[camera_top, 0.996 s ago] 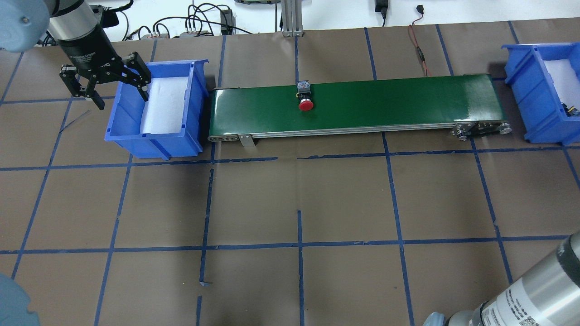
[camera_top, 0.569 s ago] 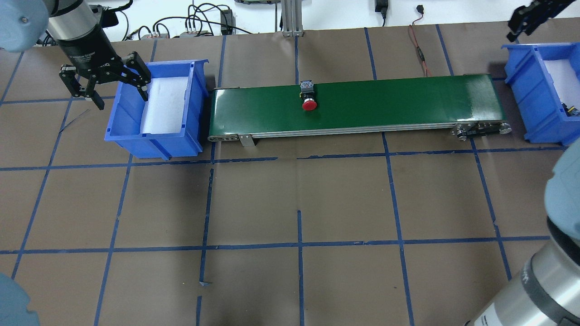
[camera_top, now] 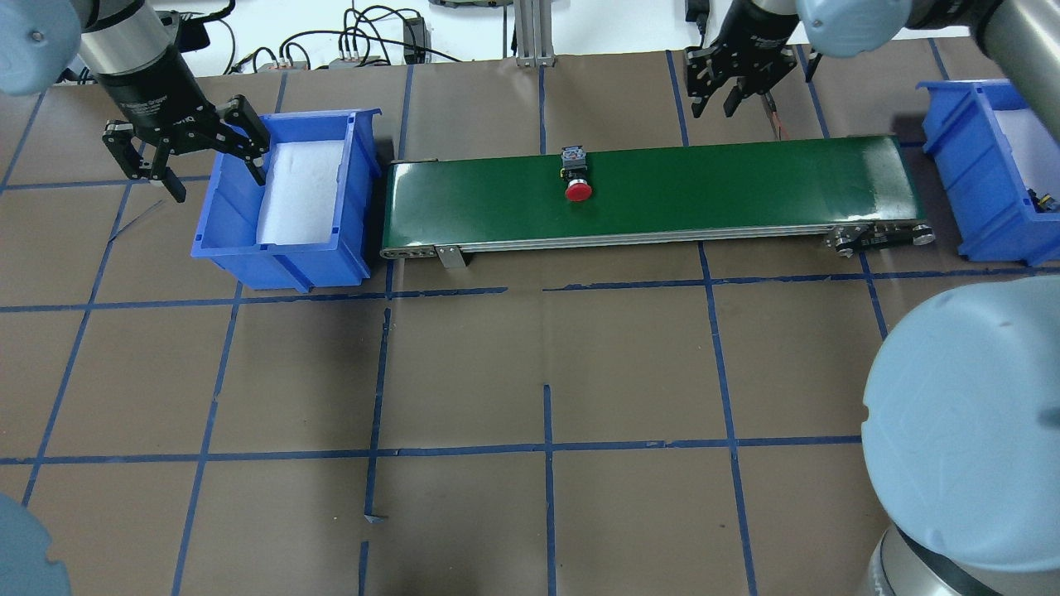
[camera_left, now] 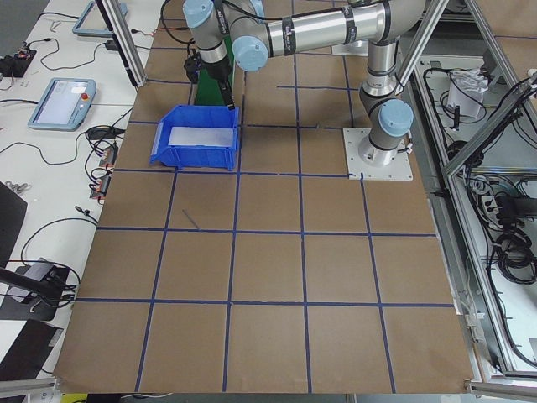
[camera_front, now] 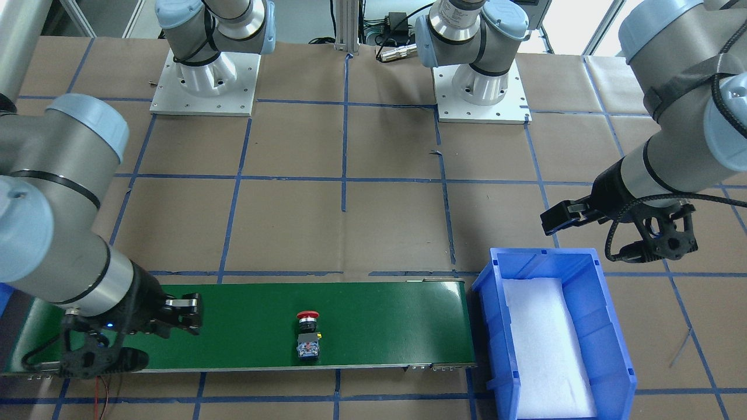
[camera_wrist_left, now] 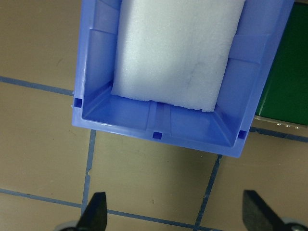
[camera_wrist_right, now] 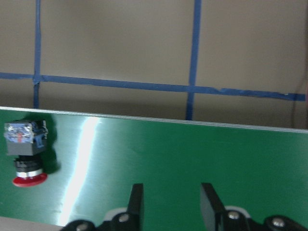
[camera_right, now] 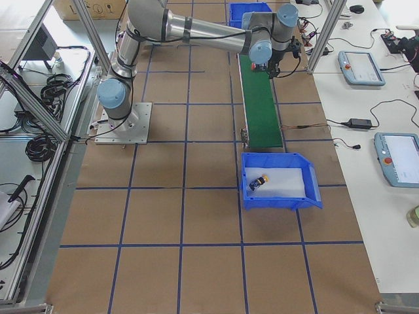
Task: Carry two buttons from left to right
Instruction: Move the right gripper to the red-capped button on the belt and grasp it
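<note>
Red button (camera_top: 578, 184): lying on its side on the green belt (camera_top: 704, 190), about mid-length. Cap toward the robot, contact block toward the far edge, touched by nothing.

Yellow button (camera_right: 260, 181): resting on the white padding inside the right bin (camera_right: 281, 204), close to the wall on the robot's side (small in the side view, details hard to make out).

Right bin: just past the belt's right end.

Right gripper (camera_wrist_right: 172, 204): fingers spread, nothing between them. Hanging above the belt on the right-bin side of the red button, well apart from it.

Left gripper (camera_top: 219, 184): spread wide and empty, raised near the outer side of the left bin (camera_top: 281, 265), touching nothing. Exactly which part of the wall lies under it cannot be told.

Left bin: just beside the belt's left end, with a white foam pad (camera_top: 300, 190) on its floor.

Table (camera_top: 546, 372): brown paper marked off in squares by blue tape.
</note>
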`<state>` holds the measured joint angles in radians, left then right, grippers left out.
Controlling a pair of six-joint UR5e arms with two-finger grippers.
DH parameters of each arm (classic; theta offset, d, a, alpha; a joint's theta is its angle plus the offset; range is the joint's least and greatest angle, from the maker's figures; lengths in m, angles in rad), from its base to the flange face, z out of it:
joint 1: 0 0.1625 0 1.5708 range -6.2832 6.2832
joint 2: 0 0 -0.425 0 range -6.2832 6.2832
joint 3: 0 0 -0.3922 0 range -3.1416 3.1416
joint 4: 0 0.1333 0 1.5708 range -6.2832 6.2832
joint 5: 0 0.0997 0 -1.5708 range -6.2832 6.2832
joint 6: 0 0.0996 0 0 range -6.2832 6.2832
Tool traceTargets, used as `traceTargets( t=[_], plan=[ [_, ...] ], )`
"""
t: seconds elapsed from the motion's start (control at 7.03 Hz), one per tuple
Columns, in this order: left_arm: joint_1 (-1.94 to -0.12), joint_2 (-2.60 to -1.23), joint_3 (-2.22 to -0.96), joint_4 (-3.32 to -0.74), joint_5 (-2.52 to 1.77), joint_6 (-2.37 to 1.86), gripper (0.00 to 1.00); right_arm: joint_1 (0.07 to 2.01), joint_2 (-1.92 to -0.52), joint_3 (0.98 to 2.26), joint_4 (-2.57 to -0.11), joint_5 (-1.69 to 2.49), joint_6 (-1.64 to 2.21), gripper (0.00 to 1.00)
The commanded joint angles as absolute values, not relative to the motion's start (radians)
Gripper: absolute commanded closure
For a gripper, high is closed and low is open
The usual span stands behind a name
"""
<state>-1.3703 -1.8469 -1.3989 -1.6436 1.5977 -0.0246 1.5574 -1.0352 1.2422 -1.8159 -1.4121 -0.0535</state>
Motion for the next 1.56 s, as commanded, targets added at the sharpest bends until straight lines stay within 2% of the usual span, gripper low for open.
traceTargets(
  t=[0.0, 1.42],
  plan=[
    [-1.365, -1.845, -1.410, -1.643, 1.591, -0.025, 0.00, 1.641, -0.985, 1.250, -1.891, -1.387, 0.093, 0.29],
    [-1.353, -1.841, -1.410, -1.641, 1.597, -0.020, 0.00, 1.732, -0.851, 1.190, -1.994, -1.477, 0.210, 0.32]
  ],
)
